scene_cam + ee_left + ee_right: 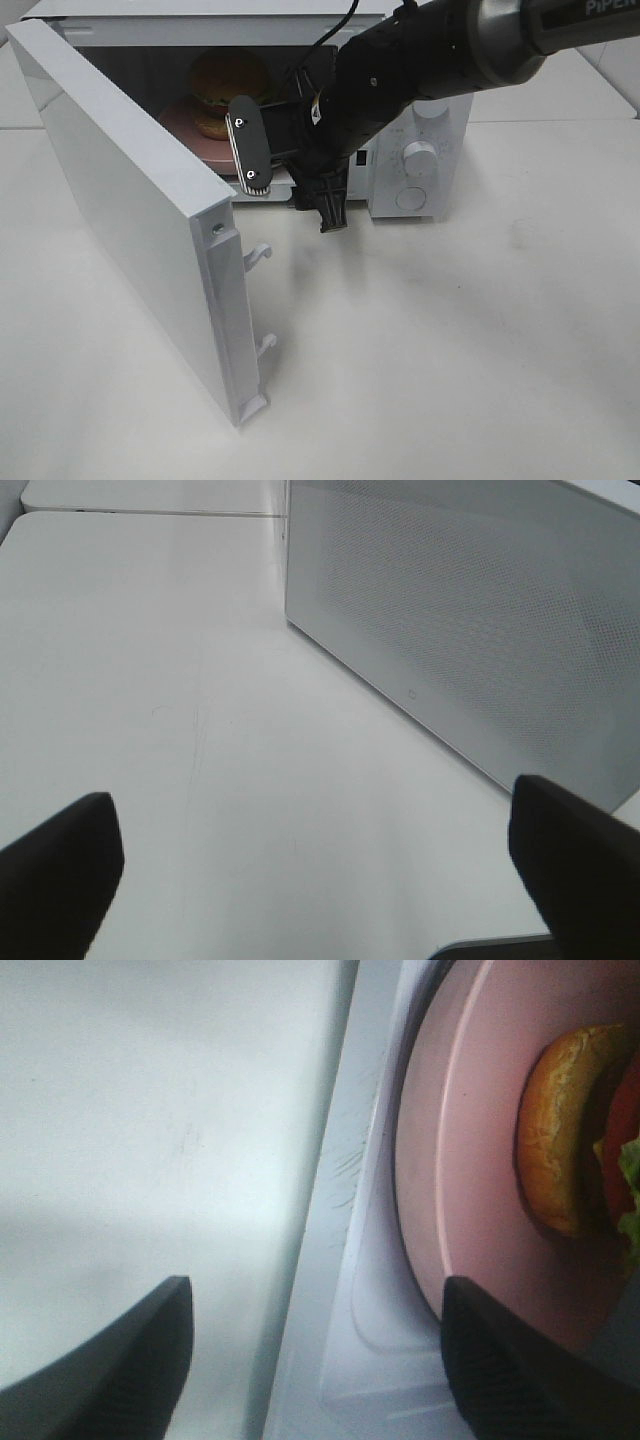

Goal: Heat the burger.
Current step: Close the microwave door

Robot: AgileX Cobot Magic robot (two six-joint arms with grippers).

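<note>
Right wrist — burger (565, 1130) on plate (440, 1190) | right gripper (315, 1300) near rim, not touching

The burger (228, 82) sits on the plate (212, 152) inside the microwave (425, 140). The open door (130, 210) stands to the left.

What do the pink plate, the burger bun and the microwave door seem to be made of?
The plate: smooth, evenly pink with a raised rim, probably ceramic or plastic. The burger bun: golden and finely pitted like bread, though it could be a model. The microwave door: smooth white, likely plastic or painted metal, with a fine dotted mesh on its face.
</note>
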